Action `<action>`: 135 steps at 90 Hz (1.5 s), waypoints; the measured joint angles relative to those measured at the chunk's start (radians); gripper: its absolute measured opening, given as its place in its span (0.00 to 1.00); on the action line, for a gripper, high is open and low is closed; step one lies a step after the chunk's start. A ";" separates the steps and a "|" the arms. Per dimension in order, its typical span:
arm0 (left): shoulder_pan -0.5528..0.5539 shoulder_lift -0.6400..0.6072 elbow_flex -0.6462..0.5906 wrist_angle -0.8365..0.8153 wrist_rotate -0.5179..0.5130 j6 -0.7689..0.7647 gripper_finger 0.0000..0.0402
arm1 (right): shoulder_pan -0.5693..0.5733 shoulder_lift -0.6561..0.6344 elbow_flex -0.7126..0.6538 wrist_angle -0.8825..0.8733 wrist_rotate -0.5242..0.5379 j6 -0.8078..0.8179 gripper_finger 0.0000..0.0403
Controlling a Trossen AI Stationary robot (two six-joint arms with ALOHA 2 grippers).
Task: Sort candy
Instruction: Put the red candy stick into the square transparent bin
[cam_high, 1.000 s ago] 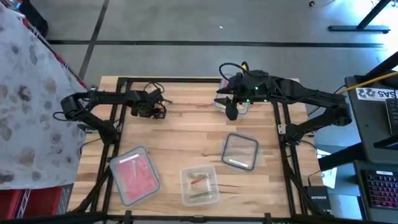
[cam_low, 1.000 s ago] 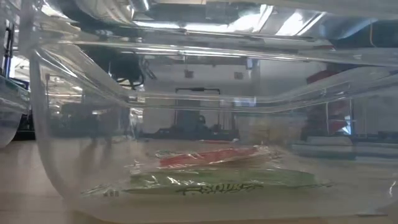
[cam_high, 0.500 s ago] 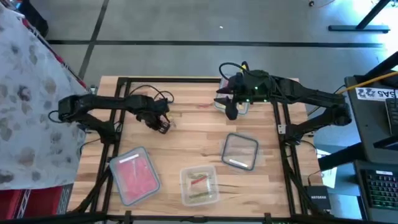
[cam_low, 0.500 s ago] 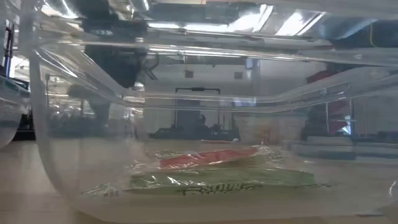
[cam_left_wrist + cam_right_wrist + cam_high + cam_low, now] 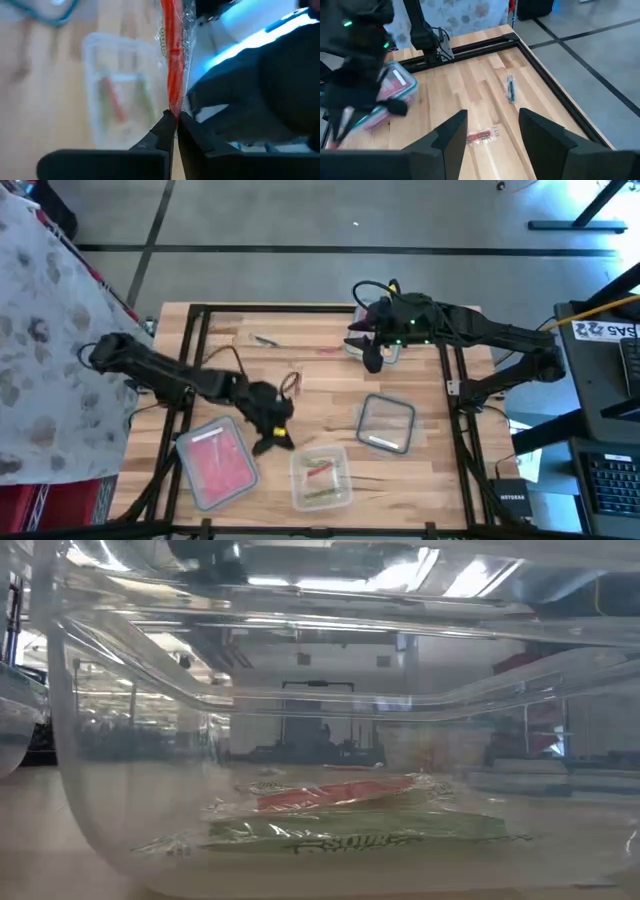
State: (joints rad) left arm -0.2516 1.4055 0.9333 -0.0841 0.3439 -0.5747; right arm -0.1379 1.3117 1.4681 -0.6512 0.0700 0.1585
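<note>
My left gripper (image 5: 274,437) hangs over the near middle of the table, between a clear container of red candy (image 5: 214,461) and a clear container (image 5: 320,477) with red and green pieces (image 5: 340,808). It is shut on a red candy in a clear wrapper (image 5: 173,60). My right gripper (image 5: 372,358) stays open at the far side of the table, above the wood. A red candy (image 5: 481,136) lies on the table below its fingers. A bluish piece (image 5: 510,89) lies farther off, at the far left. My left gripper pinches one end of the red candy's wrapper (image 5: 172,106) between its two fingertips. The long candy reaches straight out ahead of the fingers, in line with them. It is lifted clear, and the middle container shows behind it.
A third clear container (image 5: 387,423) stands at the near right, with nothing visible in it. A small pale container (image 5: 388,350) stands beside my right gripper. A black frame (image 5: 190,360) runs along the table's edges. A patterned cloth hangs at the left.
My left gripper has swung from the far left of the table toward the near edge and somewhat to the right. It now hangs between the two near containers.
</note>
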 joint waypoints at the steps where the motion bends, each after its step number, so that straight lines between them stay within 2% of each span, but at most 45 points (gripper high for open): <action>1: -0.006 0.007 0.000 0.014 -0.001 -0.005 0.00 | 0.000 0.000 0.000 0.000 0.000 0.000 0.41; 12: -0.046 0.083 0.000 0.088 -0.009 -0.076 0.00 | 0.000 0.000 0.000 0.001 0.000 0.000 0.41; 23: -0.066 0.141 0.000 0.096 0.000 -0.135 0.02 | 0.000 0.000 0.000 0.005 0.000 0.000 0.41; 33: -0.059 0.184 -0.002 0.111 0.067 -0.209 0.09 | 0.000 0.000 0.000 0.003 0.000 0.000 0.41; 50: -0.037 0.196 -0.001 0.149 0.099 -0.222 0.25 | 0.000 0.000 0.000 -0.002 0.000 0.000 0.41; 64: 0.028 0.187 -0.001 0.137 0.101 -0.268 0.31 | 0.000 0.000 0.000 -0.004 -0.001 0.000 0.41; 81: 0.175 0.156 0.000 0.062 0.075 -0.300 0.32 | 0.000 0.000 0.000 -0.005 -0.002 0.000 0.41; 90: 0.252 0.157 0.000 0.002 0.006 -0.225 0.32 | 0.000 0.000 0.000 -0.005 -0.002 0.000 0.41; 100: 0.287 0.164 0.000 -0.009 -0.009 -0.005 0.32 | 0.000 0.000 0.000 -0.011 -0.007 0.001 0.41; 107: 0.295 0.162 0.000 -0.030 0.020 0.133 0.32 | 0.000 0.000 0.000 -0.023 -0.023 0.012 0.41; 118: 0.321 0.156 0.000 -0.088 0.105 0.234 0.32 | 0.000 0.000 0.000 -0.071 -0.045 0.032 0.41; 128: 0.347 0.156 0.000 -0.222 0.189 0.318 0.32 | 0.000 0.000 0.000 -0.118 -0.047 0.045 0.41; 135: 0.380 0.156 0.000 -0.360 0.189 0.312 0.32 | 0.000 0.000 0.000 -0.135 -0.047 0.046 0.41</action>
State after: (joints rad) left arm 0.1279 1.5613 0.9334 -0.4443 0.5333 -0.2627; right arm -0.1379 1.3117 1.4678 -0.7864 0.0227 0.2046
